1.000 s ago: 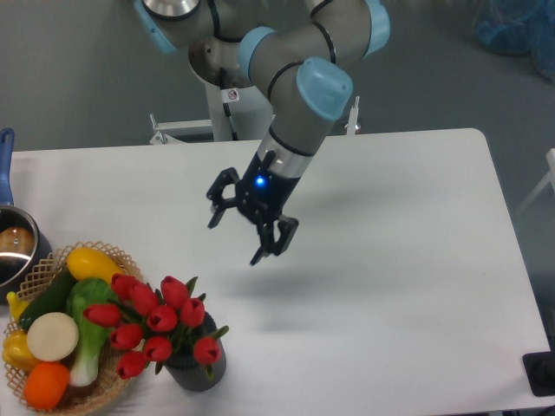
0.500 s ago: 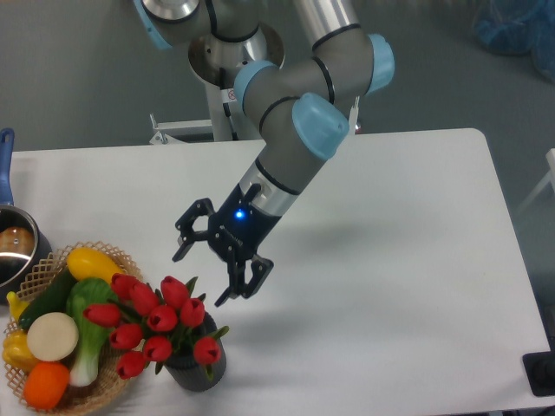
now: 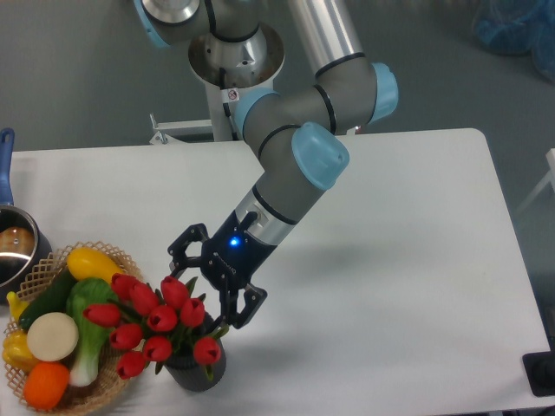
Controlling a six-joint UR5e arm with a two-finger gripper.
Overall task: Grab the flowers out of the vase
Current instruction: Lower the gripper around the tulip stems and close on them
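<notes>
Flowers (image 3: 156, 321) sit in the vase (image 3: 196, 368), lower left of frame, red heads spread up and left over the vase mouth. Gripper (image 3: 210, 284) is just up-right of the bunch, fingers spread apart, nothing between them, upper finger close to the topmost tulips. Wicker basket (image 3: 113, 260) of vegetables directly left, touching the blooms. White table (image 3: 390, 260) underneath.

Matt black hand (image 3: 206, 282), glossy red flowers (image 3: 156, 322), woven wicker basket (image 3: 117, 258), smooth white table (image 3: 399, 260)
</notes>
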